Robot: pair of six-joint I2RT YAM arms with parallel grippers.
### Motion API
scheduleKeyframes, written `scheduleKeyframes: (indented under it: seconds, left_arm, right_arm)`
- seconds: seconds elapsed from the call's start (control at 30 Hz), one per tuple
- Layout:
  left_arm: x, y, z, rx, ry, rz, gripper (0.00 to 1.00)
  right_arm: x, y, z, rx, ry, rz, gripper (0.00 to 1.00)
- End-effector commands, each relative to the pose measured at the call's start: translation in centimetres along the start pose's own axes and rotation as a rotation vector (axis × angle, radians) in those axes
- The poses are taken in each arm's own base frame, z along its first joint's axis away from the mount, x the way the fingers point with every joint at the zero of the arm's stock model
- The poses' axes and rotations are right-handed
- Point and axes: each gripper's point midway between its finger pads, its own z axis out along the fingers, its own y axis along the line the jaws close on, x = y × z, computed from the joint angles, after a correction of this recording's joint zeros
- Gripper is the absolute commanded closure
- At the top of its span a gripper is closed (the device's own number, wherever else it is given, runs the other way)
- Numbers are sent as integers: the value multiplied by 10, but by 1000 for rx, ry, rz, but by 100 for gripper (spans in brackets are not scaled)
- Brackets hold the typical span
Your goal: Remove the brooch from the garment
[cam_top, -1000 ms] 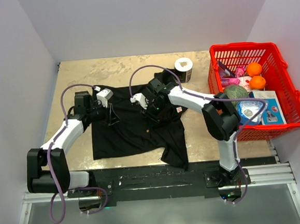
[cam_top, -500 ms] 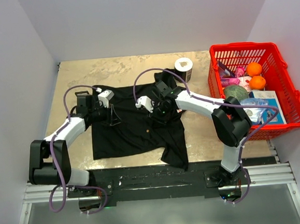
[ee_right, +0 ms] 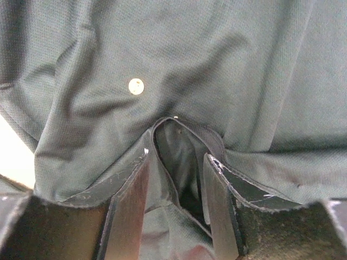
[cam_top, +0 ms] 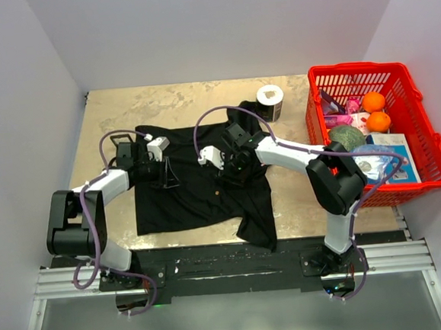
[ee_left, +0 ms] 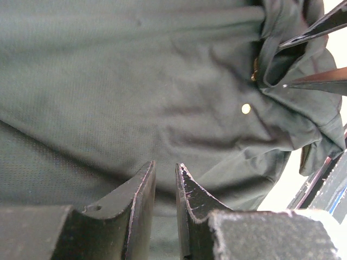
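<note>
The black T-shirt lies spread on the table. The brooch is a small pale-golden round pin on the cloth, seen in the left wrist view, the right wrist view and as a speck from above. My left gripper hovers just above the shirt's left part, jaws nearly together with nothing between them. My right gripper is open at the shirt's middle, with a raised fold of cloth between its fingers. The brooch lies just beyond its left fingertip.
A red basket with oranges, packets and a green item stands at the right. A toilet-paper roll stands behind the shirt. White walls close in the left, back and right sides.
The right gripper has shifted slightly right and nearer over the shirt. The left arm's elbow has drawn in; its gripper stays at nearly the same spot over the cloth.
</note>
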Motion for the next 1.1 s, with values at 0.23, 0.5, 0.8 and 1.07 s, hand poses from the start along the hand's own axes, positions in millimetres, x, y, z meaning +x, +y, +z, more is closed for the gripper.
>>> scheduleKeyframes:
  seconds: [0.23,0.5,0.8,1.07]
  left_arm:
    - [15,14,12,-23,47,-49,73]
    - [16,15,9,-44,38,-41,74]
    - [-12,-25,10,115,-54,99,73]
    - [-51,-105,55,337,-77,217,70]
  right_arm:
    - [-3,-7,6,32,4,-79,86]
    - [-12,10,-37,39,-39,-27,100]
    - [4,28,-56,-19,-38,66,100]
    - [3,4,-65,-18,-86,199,100]
